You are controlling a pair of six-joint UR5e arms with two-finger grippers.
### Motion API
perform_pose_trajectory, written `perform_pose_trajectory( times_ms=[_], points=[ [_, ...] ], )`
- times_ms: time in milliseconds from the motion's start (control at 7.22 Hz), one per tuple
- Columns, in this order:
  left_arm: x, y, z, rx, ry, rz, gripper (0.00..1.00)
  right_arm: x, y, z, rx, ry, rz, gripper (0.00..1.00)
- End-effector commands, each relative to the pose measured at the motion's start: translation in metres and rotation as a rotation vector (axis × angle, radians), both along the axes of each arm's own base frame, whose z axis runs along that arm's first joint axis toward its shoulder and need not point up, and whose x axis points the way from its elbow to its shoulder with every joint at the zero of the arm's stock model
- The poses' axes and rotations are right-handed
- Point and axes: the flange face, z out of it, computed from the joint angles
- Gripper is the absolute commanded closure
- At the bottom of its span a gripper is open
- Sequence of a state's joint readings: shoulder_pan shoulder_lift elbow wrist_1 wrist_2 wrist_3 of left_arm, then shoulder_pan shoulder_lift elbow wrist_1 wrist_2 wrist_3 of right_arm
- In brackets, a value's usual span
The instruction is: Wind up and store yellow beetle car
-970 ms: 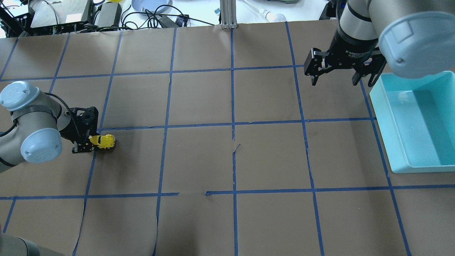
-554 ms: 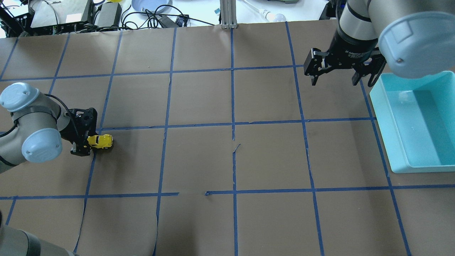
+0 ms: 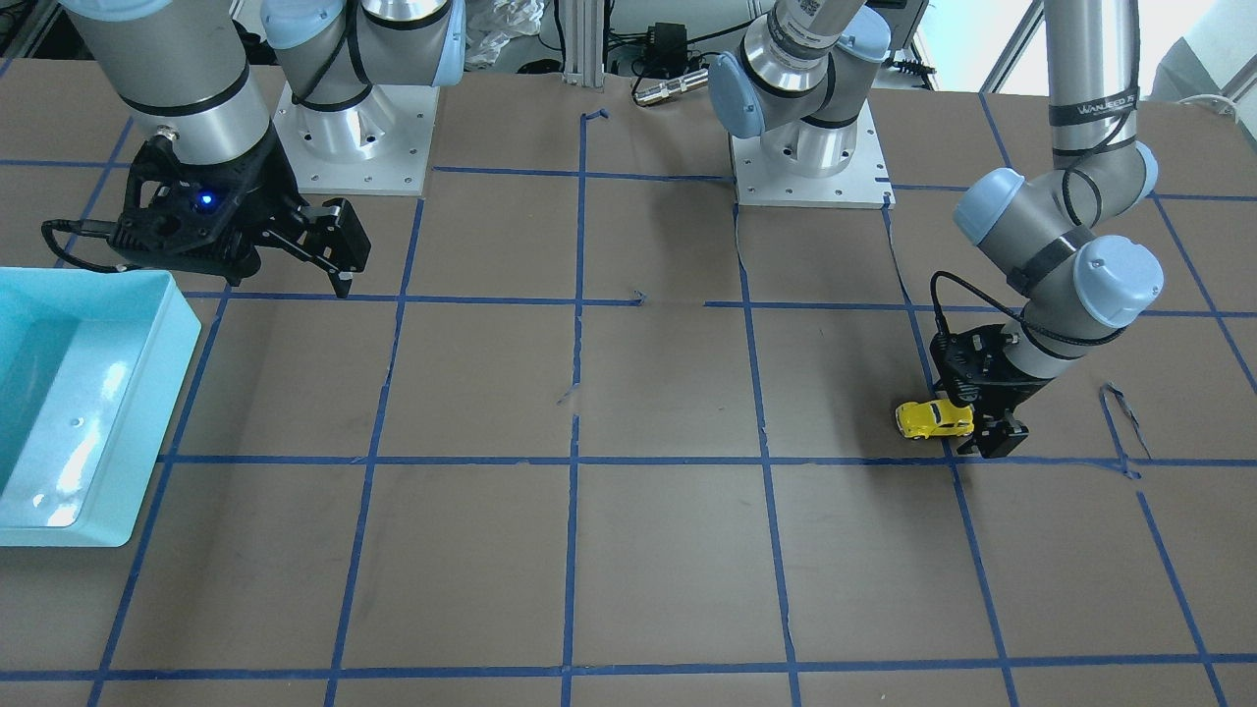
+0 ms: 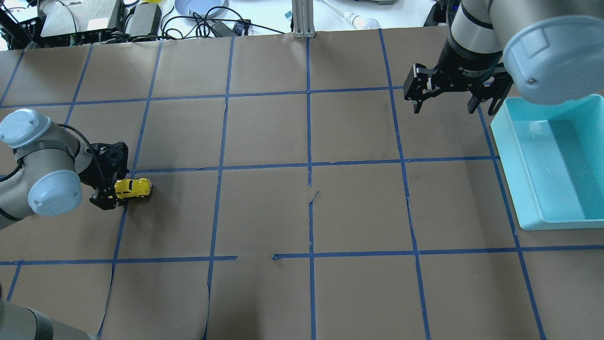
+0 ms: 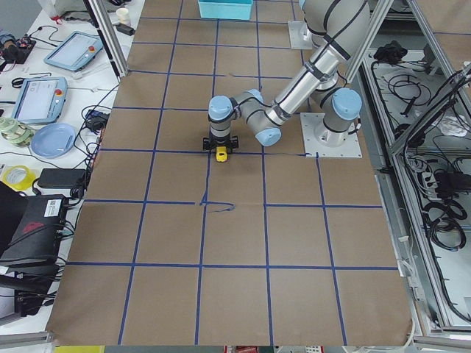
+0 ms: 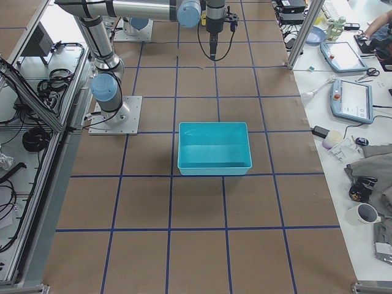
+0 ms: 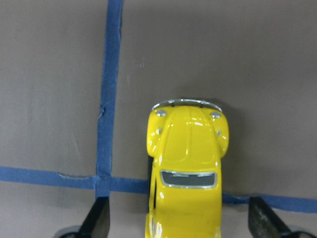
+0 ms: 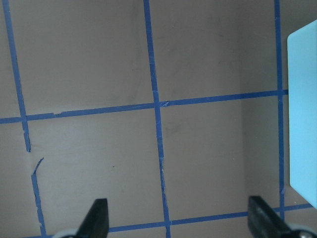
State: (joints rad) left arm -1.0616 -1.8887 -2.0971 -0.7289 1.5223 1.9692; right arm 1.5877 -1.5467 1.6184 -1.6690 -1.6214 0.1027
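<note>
The yellow beetle car (image 4: 133, 187) stands on its wheels on the brown table at the left, nose pointing right. It also shows in the front view (image 3: 934, 418) and the left wrist view (image 7: 187, 173). My left gripper (image 4: 118, 185) is open, low at the table, with one finger on each side of the car's rear. In the left wrist view (image 7: 181, 223) there is a gap between each finger and the car. My right gripper (image 4: 443, 109) is open and empty, hovering at the far right beside the teal bin (image 4: 507, 156).
The teal bin (image 3: 128, 412) holds nothing that I can see; its edge shows in the right wrist view (image 8: 302, 99). Blue tape lines grid the brown table, with breaks in the tape near the middle (image 4: 312, 196). Cables and devices lie beyond the far table edge.
My left gripper has drawn back a little to the left along the car. The car has hardly moved. The right arm has not moved.
</note>
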Motion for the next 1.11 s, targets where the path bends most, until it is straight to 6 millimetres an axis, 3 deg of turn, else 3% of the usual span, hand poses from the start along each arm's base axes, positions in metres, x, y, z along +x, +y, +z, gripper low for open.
perform_pose_trajectory(
  times_ms=[0, 831, 970],
  points=[
    [0.000, 0.000, 0.002, -0.003, -0.003, 0.000, 0.03, 0.000, 0.000, -0.001, 0.002, 0.000, 0.001, 0.00],
    [-0.001, 0.000, 0.009, -0.009, -0.013, 0.001, 0.03, 0.001, 0.000, 0.001, -0.002, 0.000, 0.011, 0.00],
    [-0.007, -0.002, 0.013, -0.013, -0.015, 0.032, 0.03, 0.000, 0.001, 0.008, -0.017, 0.000, 0.012, 0.00]
  ],
)
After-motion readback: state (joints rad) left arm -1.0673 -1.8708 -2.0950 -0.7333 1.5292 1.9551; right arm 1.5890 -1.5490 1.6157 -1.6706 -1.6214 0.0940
